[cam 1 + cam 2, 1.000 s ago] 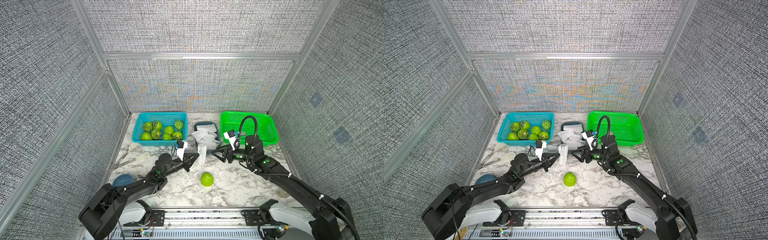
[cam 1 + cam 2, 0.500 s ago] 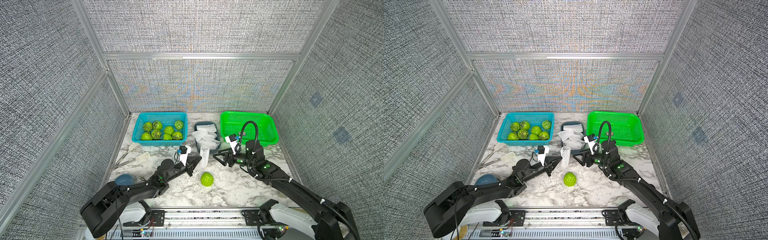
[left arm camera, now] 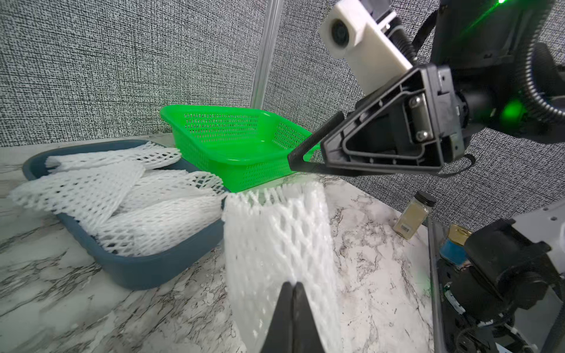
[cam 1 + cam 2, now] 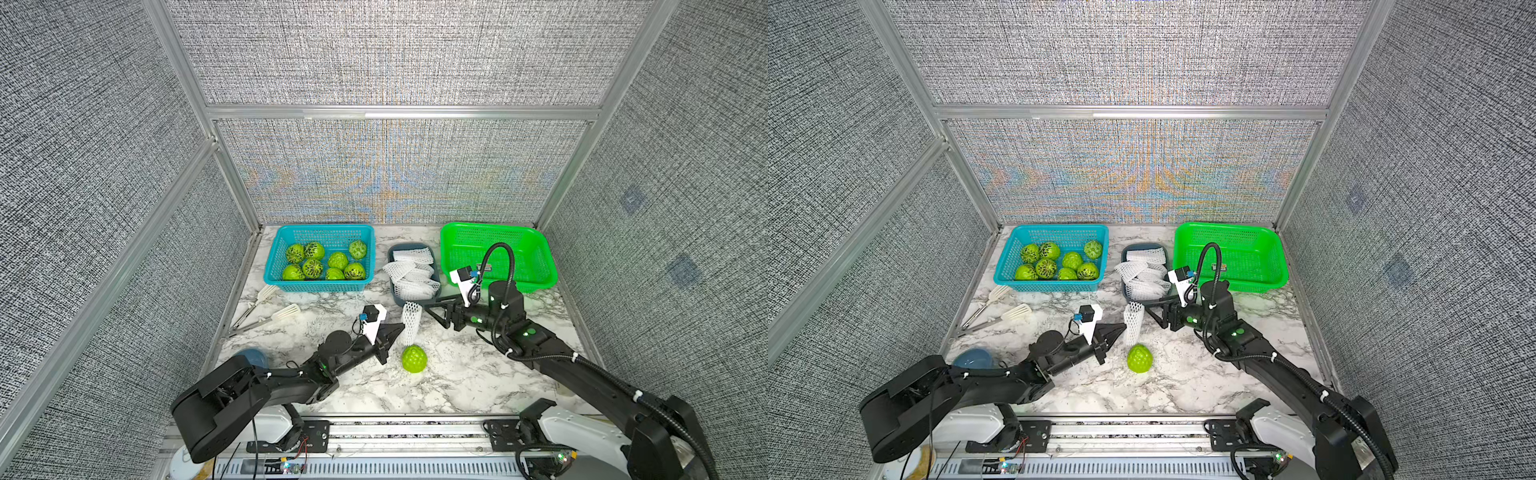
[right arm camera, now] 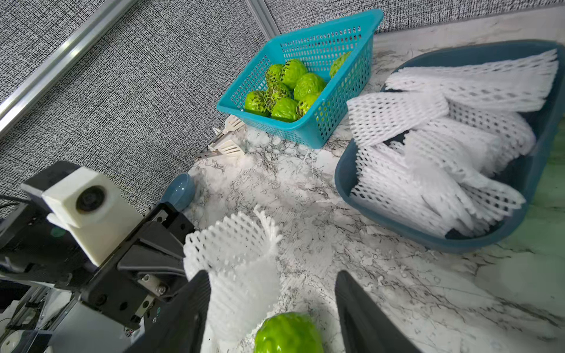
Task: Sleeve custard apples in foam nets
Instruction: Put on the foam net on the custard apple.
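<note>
Pinching one foam net (image 4: 410,322), left pincer (image 3: 292,285) faces spread right pincer (image 5: 272,276); nine custard apples (image 4: 414,358).

Soft white foam nets (image 5: 397,113), bumpy-skinned custard apples (image 4: 312,268), perforated plastic baskets (image 4: 320,286), smooth marble-look tabletop (image 4: 457,374), coarse woven cloth walls (image 4: 395,54).

Bright, even light, soft shadows; wide-angle bending, moiré, blurred close foreground.

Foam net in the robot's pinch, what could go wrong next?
The left tool pinches just one side of the foam net, so it might slip out or flop shut. The custard apple lies loose on the marble table and could roll if bumped. The open right tool could snag the mesh.
</note>
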